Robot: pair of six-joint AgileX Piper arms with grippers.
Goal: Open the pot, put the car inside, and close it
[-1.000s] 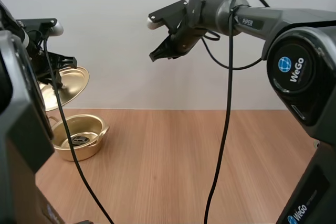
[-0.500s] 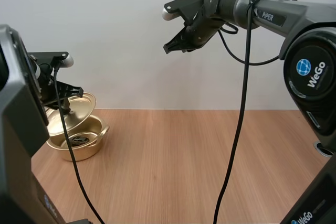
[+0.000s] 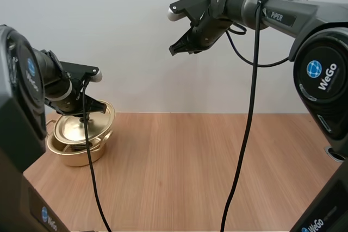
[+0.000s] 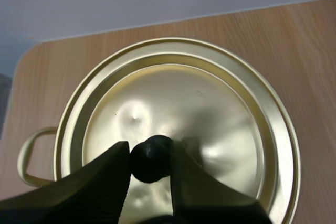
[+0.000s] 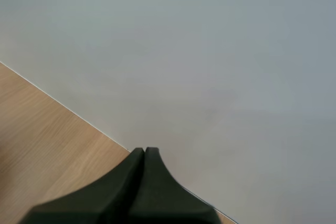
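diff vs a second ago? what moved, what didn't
The left gripper, shut on the knob of the lid, swung it from raised and tilted down over the pot; fully seated or not is unclear. The right gripper rose and shifted right early on, then held, shut on nothing. The pot stayed put.

text "PiPER" – right arm's forearm | text "WeGo", white, beside blue round logo – right arm's big joint | text "WeGo" – right arm's base

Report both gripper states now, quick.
Left gripper: shut on the lid knob, lid over the pot.
Right gripper: shut, empty, high above the table.
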